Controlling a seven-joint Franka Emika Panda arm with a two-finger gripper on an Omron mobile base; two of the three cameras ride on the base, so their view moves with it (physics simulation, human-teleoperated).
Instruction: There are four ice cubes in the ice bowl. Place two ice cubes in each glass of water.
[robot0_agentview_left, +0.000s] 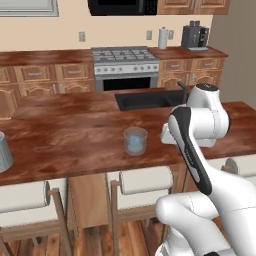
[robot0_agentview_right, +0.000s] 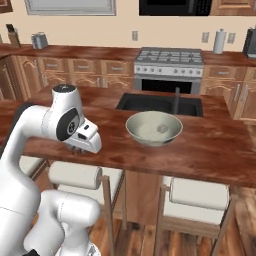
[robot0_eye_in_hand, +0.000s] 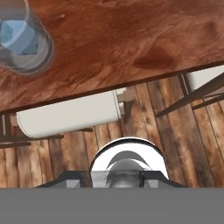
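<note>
The white robot arm (robot0_agentview_left: 200, 150) rises at lower right of the left base view, elbow bent, its wrist tucked at the near edge of the brown wooden tabletop (robot0_agentview_left: 75, 145). Whether its fingers are spread or pinching I cannot tell. At centre stands the short clear blue-tinted glass (robot0_agentview_left: 135, 140) with a pale blue ice cube (robot0_eye_in_hand: 17, 37) inside. In the right base view's centre, the wide pale greenish bowl (robot0_agentview_right: 153, 128) holds 1 cube (robot0_agentview_right: 163, 128).
</note>
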